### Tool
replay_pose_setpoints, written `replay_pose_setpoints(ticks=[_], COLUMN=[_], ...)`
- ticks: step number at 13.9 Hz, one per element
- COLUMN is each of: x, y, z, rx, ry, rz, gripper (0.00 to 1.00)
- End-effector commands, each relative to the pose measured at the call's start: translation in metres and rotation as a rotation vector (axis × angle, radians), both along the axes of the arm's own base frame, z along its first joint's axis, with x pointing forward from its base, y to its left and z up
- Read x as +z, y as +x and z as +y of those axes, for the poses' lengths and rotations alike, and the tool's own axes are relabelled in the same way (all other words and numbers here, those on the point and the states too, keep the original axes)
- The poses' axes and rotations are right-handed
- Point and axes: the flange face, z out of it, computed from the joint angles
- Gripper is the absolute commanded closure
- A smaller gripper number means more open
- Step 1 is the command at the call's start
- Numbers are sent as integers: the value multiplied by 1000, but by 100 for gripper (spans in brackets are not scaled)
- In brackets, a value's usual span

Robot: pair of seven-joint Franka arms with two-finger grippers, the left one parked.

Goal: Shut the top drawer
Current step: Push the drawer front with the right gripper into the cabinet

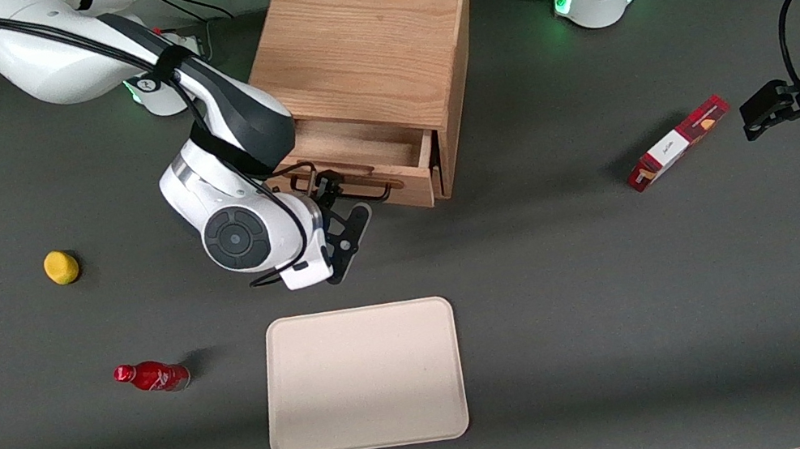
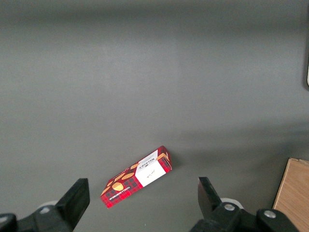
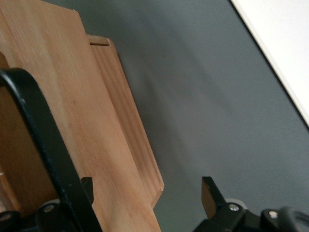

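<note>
The wooden cabinet [image 1: 365,25] stands at the middle of the table. Its top drawer [image 1: 370,149] is pulled out partway toward the front camera and its inside looks bare. My gripper [image 1: 345,201] is right in front of the drawer's front, at the black wire handle [image 1: 361,192]. In the right wrist view the gripper [image 3: 147,189] is open. The drawer's light oak front [image 3: 96,145] runs between its fingers, and the black handle [image 3: 41,140] passes close beside one finger [image 3: 88,187]. Nothing is gripped.
A beige tray [image 1: 365,379] lies nearer to the front camera than the cabinet. A red bottle [image 1: 151,377] lies on its side and a yellow fruit [image 1: 61,267] sits toward the working arm's end. A red box [image 1: 678,142] [image 2: 137,176] lies toward the parked arm's end.
</note>
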Motion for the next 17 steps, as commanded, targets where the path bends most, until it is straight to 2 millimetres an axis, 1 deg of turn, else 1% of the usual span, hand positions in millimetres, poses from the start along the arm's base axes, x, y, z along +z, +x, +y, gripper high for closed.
replay_pose_setpoints(ticks=[1,5,9,13,17], x=[9,15,12,13,12], y=[-21,-38,-52,-62,-67], z=[4,9,14,22,24], rx=[-3,0,7,-1,-6], ry=[6,7,-11,-7,-4], rz=[29,50,64,82,100], gripper=[0,0,0,0,0])
